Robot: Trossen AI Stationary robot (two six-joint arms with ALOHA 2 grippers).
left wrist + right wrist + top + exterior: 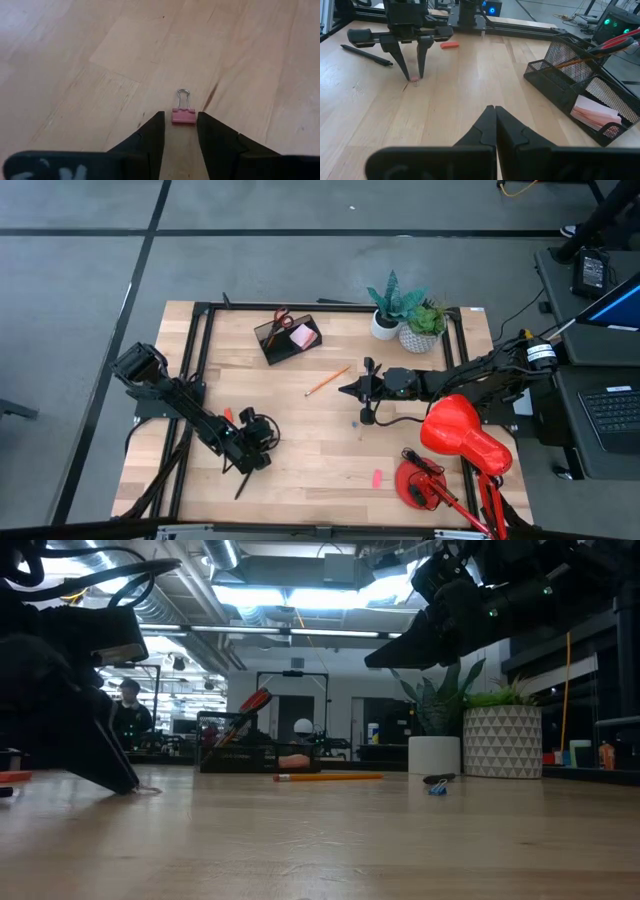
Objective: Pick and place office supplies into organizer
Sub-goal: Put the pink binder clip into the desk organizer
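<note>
Left fingers (pixel 156 135) straddle pink binder clip (pixel 183 115).

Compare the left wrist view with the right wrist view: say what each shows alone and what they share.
Only the left wrist view shows the pink binder clip clearly, lying on the table just ahead of the open left gripper.

Only the right wrist view shows the black mesh organizer holding red-handled scissors and pink sticky notes, a black pen, a pink-red eraser, and the shut right gripper.

Both show the wooden table and the left gripper's fingers down at it.
</note>
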